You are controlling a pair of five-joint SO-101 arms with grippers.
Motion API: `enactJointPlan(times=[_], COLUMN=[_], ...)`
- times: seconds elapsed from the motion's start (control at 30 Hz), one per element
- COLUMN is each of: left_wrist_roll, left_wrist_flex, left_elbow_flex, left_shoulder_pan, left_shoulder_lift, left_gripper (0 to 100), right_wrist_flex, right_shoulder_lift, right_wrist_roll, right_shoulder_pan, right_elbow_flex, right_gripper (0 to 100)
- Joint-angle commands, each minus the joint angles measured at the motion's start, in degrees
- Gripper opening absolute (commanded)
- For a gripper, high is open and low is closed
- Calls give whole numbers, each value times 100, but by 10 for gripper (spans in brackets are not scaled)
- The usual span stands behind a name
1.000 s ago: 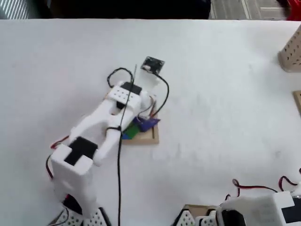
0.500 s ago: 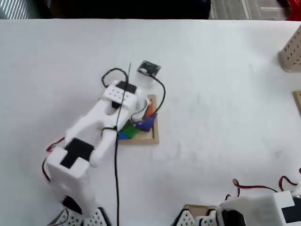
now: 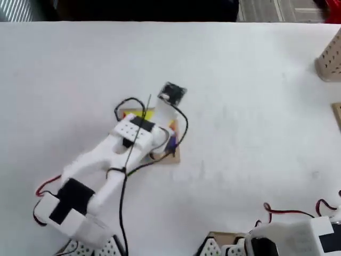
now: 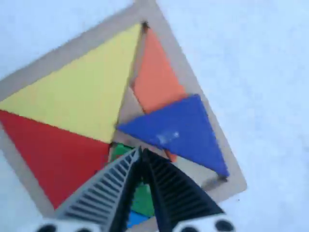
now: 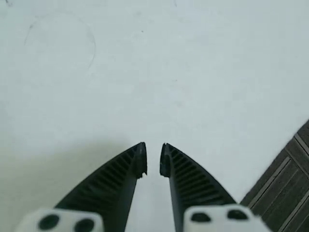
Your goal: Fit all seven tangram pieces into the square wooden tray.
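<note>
closest in the high view sits the right arm, low at the table edge, well apart from the square wooden tray. its right gripper hangs over bare white table w/ jaws just a tiny bit apart & nothing btw them. the left arm stretches out farther, over the tray near the table's middle. the left gripper hangs above the tray, jaws closed tight, tips touching, holding nothing. right under its tips is a green piece. beside that lie a big red triangle & a big yellow triangle, side by side. an orange piece lies by the tray rim. a blue triangle lies next to it, & bare wood shows btw it & the yellow one. far off at the table edge stands a tan thing w/ holes.
</note>
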Motion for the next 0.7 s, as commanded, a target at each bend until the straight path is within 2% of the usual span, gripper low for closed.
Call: enactJointPlan(times=[0.0,0.3,0.47,0.67], left_wrist_roll=[396,431,554,923], left_wrist_flex=[229,193,-123,-123], left_elbow_flex=[-659,-765,-941,-1670], left_shoulder_pan=[-409,-418,-382,-365], left_shoulder_lift=[-259,-207,549,1297], left_gripper=[23,23,23,23], right_wrist_flex=[-92,-92,-92,-92], right_shoulder_lift=[-84,-84,-84,-84], right_wrist_roll=[79,79,79,79], right_shoulder_pan=[-48,-48,-48,-66], right_elbow_flex=[-70,-70,-70,-79], right_gripper=[63,63,63,63])
